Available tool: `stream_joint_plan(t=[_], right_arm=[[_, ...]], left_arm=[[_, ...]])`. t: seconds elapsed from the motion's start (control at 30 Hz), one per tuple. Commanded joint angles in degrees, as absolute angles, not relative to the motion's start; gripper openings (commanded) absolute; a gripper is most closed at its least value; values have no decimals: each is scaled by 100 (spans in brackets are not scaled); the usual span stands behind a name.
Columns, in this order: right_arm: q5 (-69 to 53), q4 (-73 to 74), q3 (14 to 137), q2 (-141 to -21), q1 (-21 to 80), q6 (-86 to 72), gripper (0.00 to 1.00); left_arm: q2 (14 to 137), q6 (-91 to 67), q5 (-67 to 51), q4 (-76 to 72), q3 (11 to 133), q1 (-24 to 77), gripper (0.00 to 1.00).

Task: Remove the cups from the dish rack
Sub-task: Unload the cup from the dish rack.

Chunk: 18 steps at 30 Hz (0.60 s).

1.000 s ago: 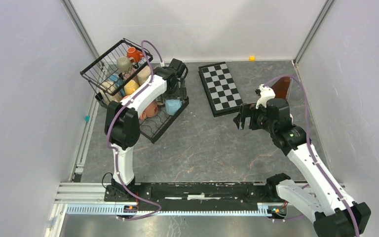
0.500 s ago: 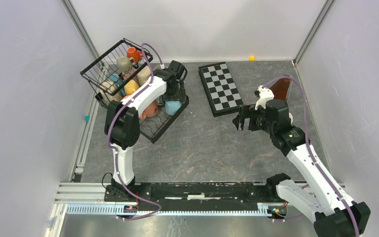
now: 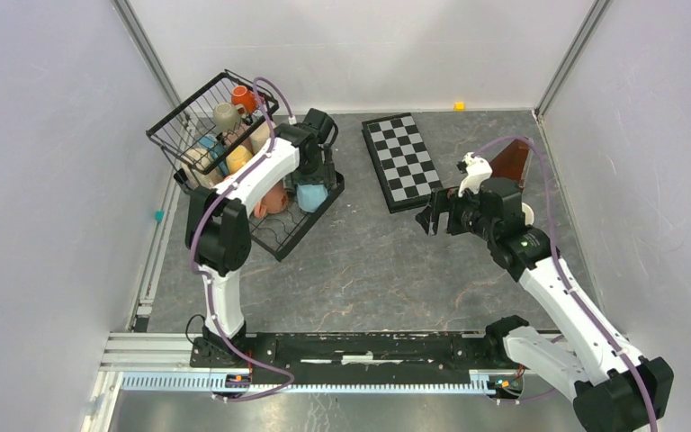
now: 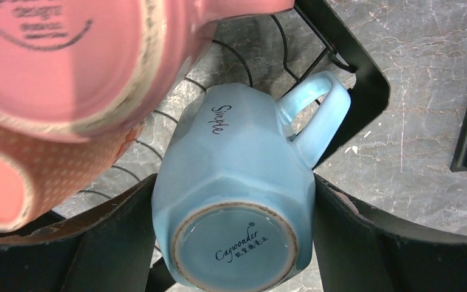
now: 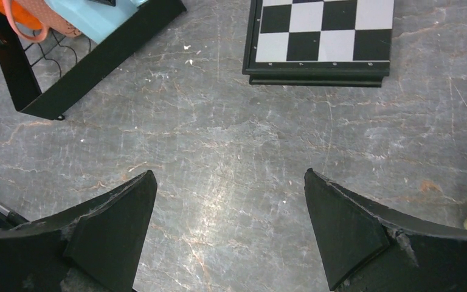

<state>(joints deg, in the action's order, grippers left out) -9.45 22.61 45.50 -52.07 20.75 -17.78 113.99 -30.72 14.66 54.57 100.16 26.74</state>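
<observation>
**Cups in and about the dish rack: holdings at this moment**

Reference item: dish rack (image 3: 295,238), black wire, at the far left of the table (image 3: 369,270). It has a tall basket part on its far-left side and a flat slotted tray part on its near-right side.

1. Light blue cup (image 4: 231,164). Faceted, handled, with "Simple" lettered on its wall. It lies tipped over in the rack's tray part, near the tray's right edge, foot towards the left wrist camera and handle towards the tray's corner frame.
2. Left tool (image 4: 232,194). Over the rack's tray part. Its two black fingers (image 4: 115,243) press against opposite sides of the light blue cup, pinching it.
3. Pink cup (image 4: 55,55). In the tray part, just beside the light blue cup, foot towards the camera.
4. Salmon dotted cup (image 4: 67,164). In the tray part, partly under the pink cup in the wrist view.
5. Orange cup (image 3: 245,97). At the far end of the rack's basket part.
6. Beige cup (image 3: 227,117). In the basket part, beside the orange cup.
7. Yellow cup (image 3: 238,158). In the basket part, close to the tray part. Further cups sit around it, partly hidden by the left arm.
8. Right tool (image 5: 230,176). Well to the right of the rack, above bare table. Its fingers are spread wide with nothing between them.
9. Checkerboard (image 3: 402,162). Flat on the table, right of the rack and apart from it.
</observation>
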Motion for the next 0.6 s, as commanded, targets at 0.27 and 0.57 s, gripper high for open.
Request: stream_joint_plan(t=[0.27, 0.57], right_arm=[[-1526, 831, 4445, -5552, 2254, -2153, 98], [-2209, -790, 4298, -6029, 2435, -2728, 98]], left_arm=[[10329, -2865, 1184, 5887, 10834, 2654, 2], [9901, -3155, 211, 5978, 11143, 2657, 2]])
